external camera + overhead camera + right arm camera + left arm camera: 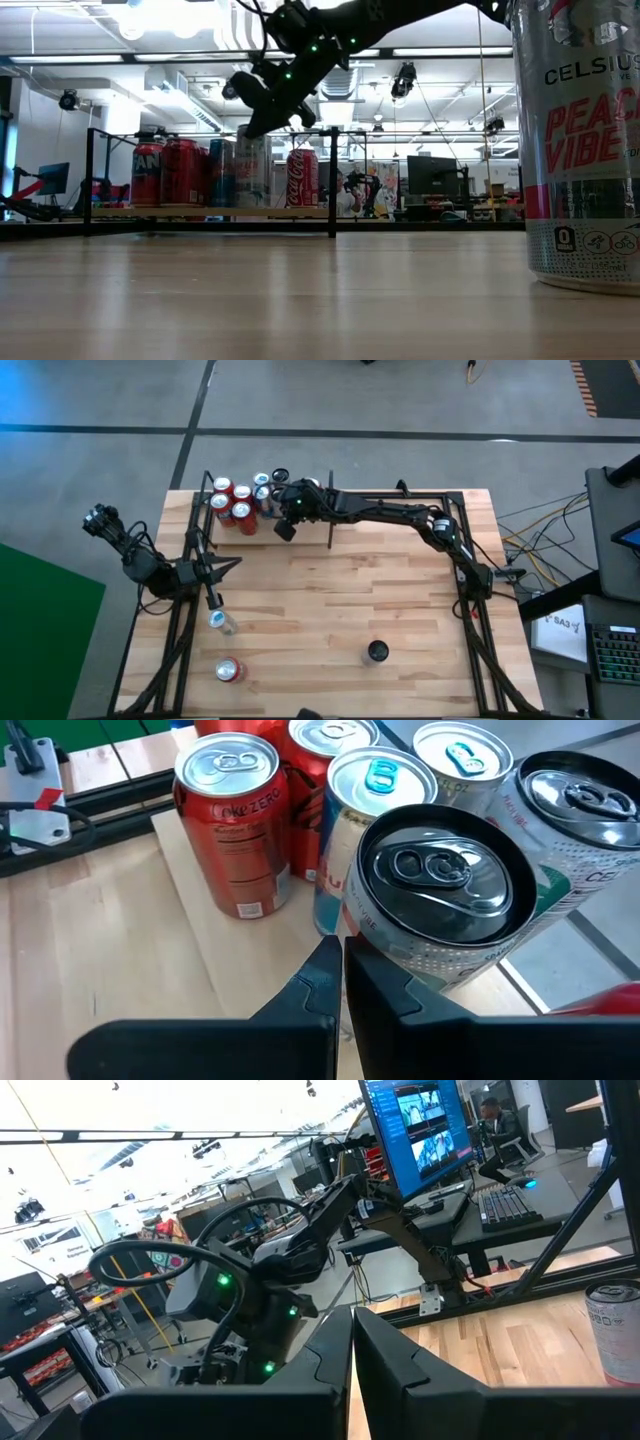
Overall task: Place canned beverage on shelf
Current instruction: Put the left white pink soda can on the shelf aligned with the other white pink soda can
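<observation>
The shelf (400, 532), a light wood plank edged by black rods, runs along the table's far side. Several cans stand upright in a cluster at its left end: red ones (241, 515), (235, 820), a blue-tabbed one (375, 780) and silver, dark-topped ones (440, 885). My right gripper (338, 955), (285, 528) is shut and slants down on the right side of the cluster, its tips beside the nearest dark-topped can. My left gripper (352, 1342), (236, 563) waits shut above the table's left side, holding nothing. My right gripper's shut fingertips (325, 960) stand level with the upper wall (352, 935) of the nearest dark-topped can, coming at it from the right. I cannot tell whether they touch it. The can stands on the shelf plank.
Three loose cans are on the table: a silver one (222, 623) and a red one (228, 670) at the near left, and a dark-topped Celsius can (377, 652), (580, 150) near the front. The shelf's black upright rod (332, 180) stands just right of the cluster.
</observation>
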`<state>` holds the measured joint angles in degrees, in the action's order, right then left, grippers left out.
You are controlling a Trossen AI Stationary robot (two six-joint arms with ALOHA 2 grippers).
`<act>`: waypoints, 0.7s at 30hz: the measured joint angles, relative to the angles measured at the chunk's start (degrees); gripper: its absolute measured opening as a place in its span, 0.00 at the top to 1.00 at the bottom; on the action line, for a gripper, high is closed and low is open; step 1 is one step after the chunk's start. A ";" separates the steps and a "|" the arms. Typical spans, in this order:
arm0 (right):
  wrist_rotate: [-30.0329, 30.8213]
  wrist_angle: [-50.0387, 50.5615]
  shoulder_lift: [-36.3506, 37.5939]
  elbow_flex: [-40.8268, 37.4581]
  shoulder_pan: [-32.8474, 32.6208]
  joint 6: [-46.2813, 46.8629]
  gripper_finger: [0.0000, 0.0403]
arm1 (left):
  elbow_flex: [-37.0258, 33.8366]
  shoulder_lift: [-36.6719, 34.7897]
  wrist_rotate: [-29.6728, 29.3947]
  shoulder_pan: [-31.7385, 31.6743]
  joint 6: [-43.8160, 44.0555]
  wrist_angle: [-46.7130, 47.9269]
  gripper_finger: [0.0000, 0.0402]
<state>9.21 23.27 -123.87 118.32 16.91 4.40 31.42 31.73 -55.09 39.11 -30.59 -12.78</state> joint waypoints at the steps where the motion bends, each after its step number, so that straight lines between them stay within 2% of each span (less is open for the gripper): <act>1: 0.02 0.00 0.00 0.00 0.02 0.00 0.98 | 0.00 0.00 0.00 0.00 0.00 -0.02 1.00; 21: 0.30 -1.42 0.00 -0.46 0.73 -1.80 0.98 | 0.00 0.00 0.01 -0.01 -0.02 -0.01 1.00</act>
<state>9.51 21.85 -123.87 117.86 17.64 2.61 31.42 31.73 -55.08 39.10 -30.61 -12.79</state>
